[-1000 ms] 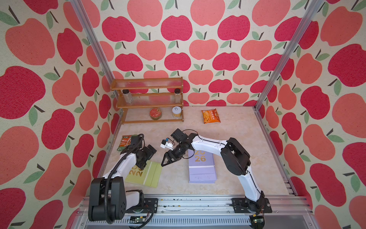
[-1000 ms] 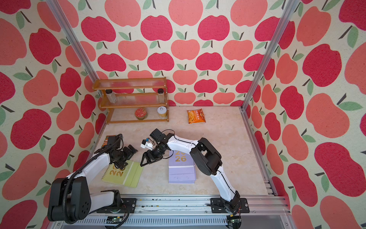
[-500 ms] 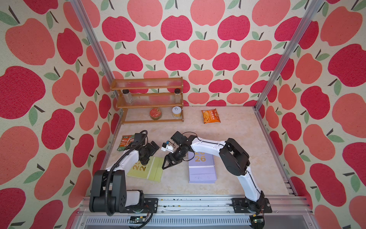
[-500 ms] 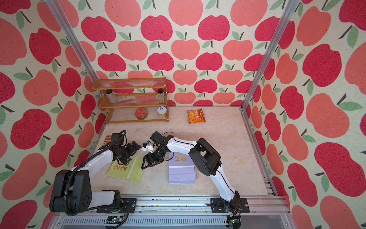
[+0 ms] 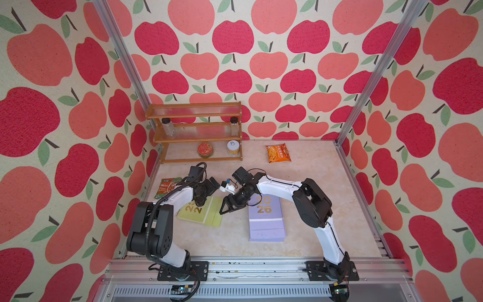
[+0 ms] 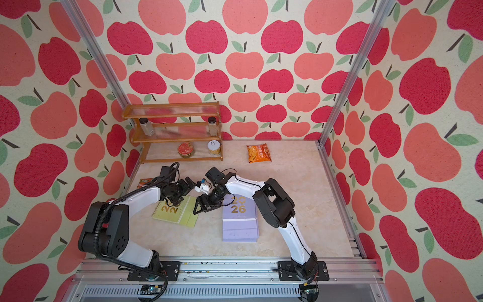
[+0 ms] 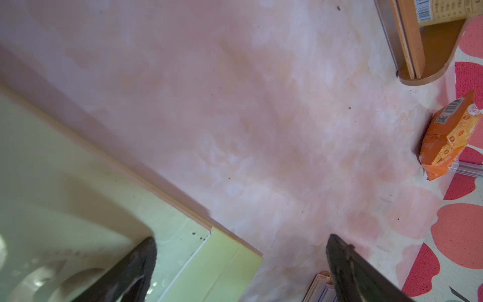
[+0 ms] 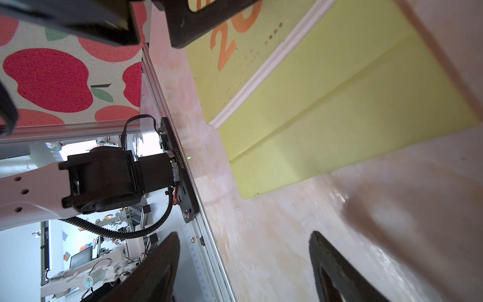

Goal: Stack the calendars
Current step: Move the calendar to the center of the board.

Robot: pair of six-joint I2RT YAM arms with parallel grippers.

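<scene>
Apple-print walls enclose a pale marbled bench (image 5: 326, 167). Left pincer (image 5: 206, 193) is released, jaws wide and empty. In the left wrist view (image 7: 241, 241) one finger hangs over the corner of the yellow-green calendar (image 7: 52, 170) and its partner over bare bench; contact cannot be judged. Right pincer (image 5: 230, 206) is also spread and holds nothing, sitting low just beside that calendar's right edge; the right wrist view (image 8: 244, 239) shows bare bench between its fingers. The yellow-green calendar (image 5: 201, 213) lies flat and skewed at front left, gold digits up, with a peach-toned edge showing beneath it in the left wrist view. The lavender calendars (image 5: 265, 222) form a squared stack to its right, apart from it, partly under the right arm. Farther out, a green packet (image 5: 167, 187) lies by the left wall, an orange packet (image 5: 278, 153) lies at the back, and a wooden shelf (image 5: 194, 125) holding jars and tins stands in the back left corner.
</scene>
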